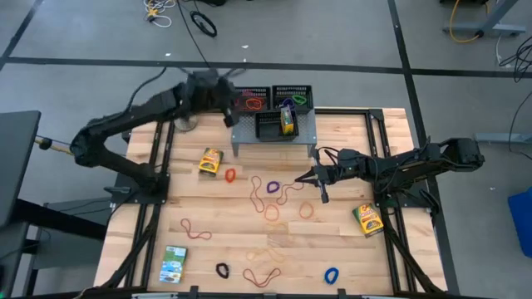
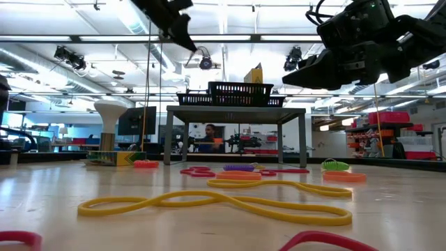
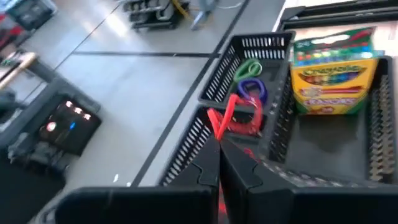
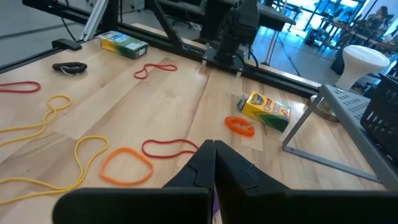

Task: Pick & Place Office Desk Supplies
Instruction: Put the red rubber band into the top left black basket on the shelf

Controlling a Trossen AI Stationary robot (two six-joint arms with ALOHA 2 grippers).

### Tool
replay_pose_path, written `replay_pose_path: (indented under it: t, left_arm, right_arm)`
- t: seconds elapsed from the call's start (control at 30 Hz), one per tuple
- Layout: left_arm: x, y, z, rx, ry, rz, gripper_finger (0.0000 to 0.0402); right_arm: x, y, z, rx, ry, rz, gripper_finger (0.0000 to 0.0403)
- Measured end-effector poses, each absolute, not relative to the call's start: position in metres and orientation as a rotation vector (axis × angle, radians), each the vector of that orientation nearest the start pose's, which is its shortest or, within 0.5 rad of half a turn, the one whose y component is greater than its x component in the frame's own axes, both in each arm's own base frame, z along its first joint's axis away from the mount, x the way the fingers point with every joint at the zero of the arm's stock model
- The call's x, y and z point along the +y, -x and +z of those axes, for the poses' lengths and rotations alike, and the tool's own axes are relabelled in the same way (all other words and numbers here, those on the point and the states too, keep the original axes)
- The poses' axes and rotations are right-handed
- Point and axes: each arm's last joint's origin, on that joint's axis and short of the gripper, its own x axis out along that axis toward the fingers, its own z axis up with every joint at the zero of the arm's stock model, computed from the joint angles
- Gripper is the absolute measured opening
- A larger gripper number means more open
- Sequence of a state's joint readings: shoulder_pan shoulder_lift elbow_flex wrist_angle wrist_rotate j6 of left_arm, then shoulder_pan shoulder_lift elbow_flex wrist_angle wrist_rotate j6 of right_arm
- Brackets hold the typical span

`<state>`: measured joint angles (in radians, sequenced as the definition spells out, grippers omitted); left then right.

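Observation:
My left gripper (image 1: 229, 115) is up at the left end of the grey shelf (image 1: 309, 133), shut on a red rubber band (image 3: 219, 119). Just beyond it stand two black mesh trays, one holding green and purple bands, the other red ones. The neighbouring tray (image 3: 323, 143) holds a crayon box (image 3: 329, 74) standing upright. My right gripper (image 1: 304, 177) hangs shut above the table's middle, over scattered bands (image 1: 272, 187). Card boxes lie flat on the table (image 1: 211, 161), (image 1: 366, 218), (image 1: 174, 264). My left gripper pinches the red rubber band (image 3: 215, 127) between its fingertips. The band sticks out past the tips toward the trays, lifted clear of the table. My right gripper shows a purple sliver (image 4: 213, 198) between its shut fingers; whether it is a held band I cannot tell.
Several loose bands lie over the wooden table: yellow (image 2: 209, 201), orange (image 4: 126, 165), red (image 4: 169, 147), black (image 1: 222, 270), blue (image 1: 332, 274). The shelf stands on legs at the table's far edge. A white stool (image 4: 362, 61) is beside it.

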<state>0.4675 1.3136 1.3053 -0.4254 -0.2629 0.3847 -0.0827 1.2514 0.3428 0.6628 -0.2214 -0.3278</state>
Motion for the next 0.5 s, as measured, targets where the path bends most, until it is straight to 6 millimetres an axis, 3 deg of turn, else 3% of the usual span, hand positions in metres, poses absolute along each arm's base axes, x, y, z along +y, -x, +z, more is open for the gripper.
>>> replay_pose_path:
  t: [0.3,0.5]
  left_arm:
    - [0.196,-0.271,0.344,0.696,-0.488,0.458,0.0005]
    - [0.211,-0.282,0.322,0.753,-0.595,0.343,0.0005]
  right_arm:
    - [-0.013,-0.228,0.175,0.211,0.293,0.174,0.0007]
    - [-0.013,-0.228,0.175,0.211,0.293,0.173,0.0007]
